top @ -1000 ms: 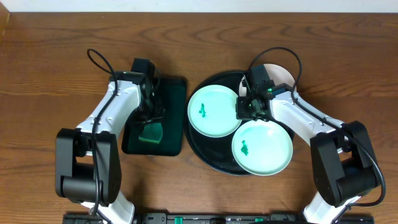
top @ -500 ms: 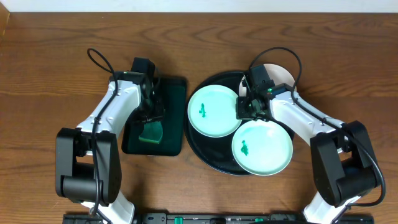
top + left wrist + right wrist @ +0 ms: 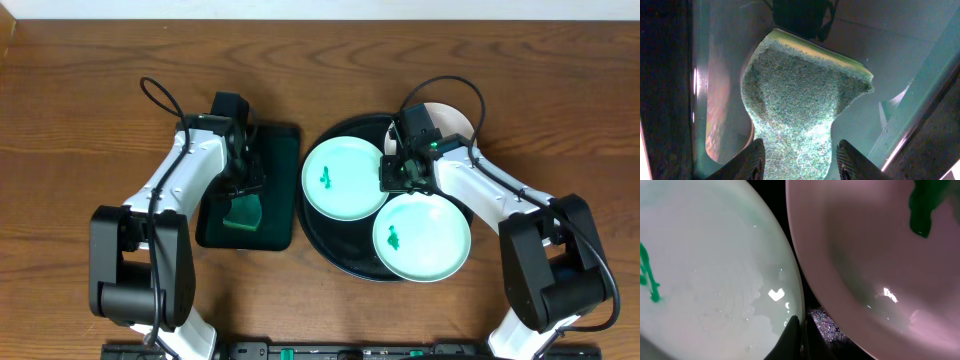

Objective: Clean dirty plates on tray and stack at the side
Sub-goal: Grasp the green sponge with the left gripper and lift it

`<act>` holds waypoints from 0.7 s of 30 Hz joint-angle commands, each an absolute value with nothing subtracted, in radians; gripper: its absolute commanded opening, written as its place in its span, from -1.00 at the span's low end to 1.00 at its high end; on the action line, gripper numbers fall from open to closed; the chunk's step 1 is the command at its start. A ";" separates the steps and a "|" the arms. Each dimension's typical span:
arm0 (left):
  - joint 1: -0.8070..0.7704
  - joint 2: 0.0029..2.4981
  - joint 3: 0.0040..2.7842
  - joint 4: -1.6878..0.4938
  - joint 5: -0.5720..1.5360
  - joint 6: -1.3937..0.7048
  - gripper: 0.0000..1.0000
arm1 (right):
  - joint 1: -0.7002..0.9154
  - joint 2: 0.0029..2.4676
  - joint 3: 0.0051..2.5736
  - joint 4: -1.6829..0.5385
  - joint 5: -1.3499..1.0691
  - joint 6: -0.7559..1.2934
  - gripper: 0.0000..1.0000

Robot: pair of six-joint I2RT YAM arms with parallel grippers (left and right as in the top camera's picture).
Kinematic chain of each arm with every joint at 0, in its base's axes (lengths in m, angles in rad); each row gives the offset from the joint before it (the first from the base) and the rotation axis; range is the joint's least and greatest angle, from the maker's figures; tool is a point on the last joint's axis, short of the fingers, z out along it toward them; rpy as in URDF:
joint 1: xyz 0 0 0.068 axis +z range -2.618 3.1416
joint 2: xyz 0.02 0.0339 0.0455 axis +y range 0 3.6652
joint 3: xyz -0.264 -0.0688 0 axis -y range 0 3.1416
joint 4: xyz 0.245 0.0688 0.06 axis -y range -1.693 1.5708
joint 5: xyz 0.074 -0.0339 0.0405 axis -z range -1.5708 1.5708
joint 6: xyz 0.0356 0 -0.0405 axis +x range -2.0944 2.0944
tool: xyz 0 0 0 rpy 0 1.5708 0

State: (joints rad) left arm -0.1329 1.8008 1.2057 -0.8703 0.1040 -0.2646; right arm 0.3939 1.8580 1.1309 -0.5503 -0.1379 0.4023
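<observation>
Registering no change, my left fingers (image 3: 752, 162) grip the sponge (image 3: 800, 100), my right fingers (image 3: 792, 340) pinch the mint plate (image 3: 715, 280) rim; wiping pending.

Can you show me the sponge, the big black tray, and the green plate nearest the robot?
sponge (image 3: 800, 100), left wrist view, middle of its scrubby green face.
black tray (image 3: 333, 245), overhead view, bare patch near its rim.
front mint plate (image 3: 430, 235), overhead view, its middle, beside the green smear.
</observation>
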 commanded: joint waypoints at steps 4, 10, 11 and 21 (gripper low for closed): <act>-0.137 1.812 1.187 -0.865 0.066 -0.263 -0.05 | 0.403 1.865 1.124 -0.550 -0.128 0.407 -0.97; -0.137 1.812 1.113 -0.771 0.067 -0.263 -0.05 | 0.403 1.865 1.124 -0.550 -0.128 0.407 -0.97; -0.137 1.812 1.100 -0.756 0.067 -0.263 -0.06 | 0.403 1.865 1.124 -0.550 -0.128 0.407 -0.97; -0.137 1.812 1.051 -0.704 0.067 -0.263 -0.31 | 0.403 1.865 1.124 -0.549 -0.128 0.407 -0.97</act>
